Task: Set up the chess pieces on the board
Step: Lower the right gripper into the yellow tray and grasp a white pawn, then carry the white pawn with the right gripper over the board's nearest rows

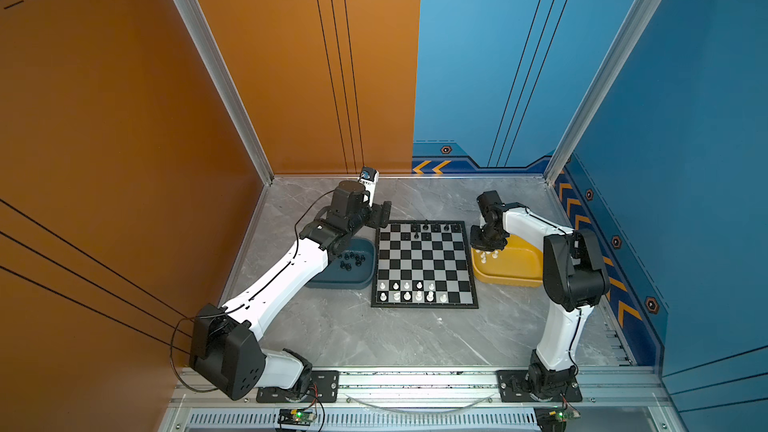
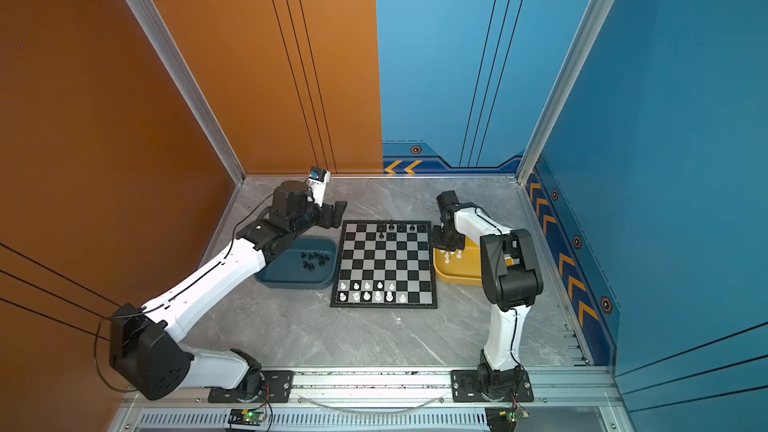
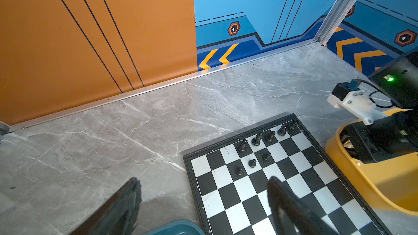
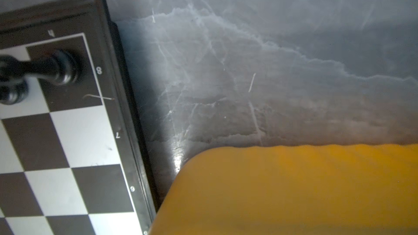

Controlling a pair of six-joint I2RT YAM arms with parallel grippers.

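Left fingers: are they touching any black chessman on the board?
Apart. In the left wrist view the left fingers are spread open with nothing between them, and the nearest black pawn stands on the chessboard beyond their tips.

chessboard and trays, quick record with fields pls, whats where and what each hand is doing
board: flat on the marble table, between two trays
black chessmen on board: eight, far two rows
white chessmen on board: near two rows
teal tray: left of board, holds loose black chessmen
yellow tray: right of board, holds loose white chessmen
left hand: open, empty, hovering by the board's far left corner
right hand: closed, down in the yellow tray's far end; any grip hidden
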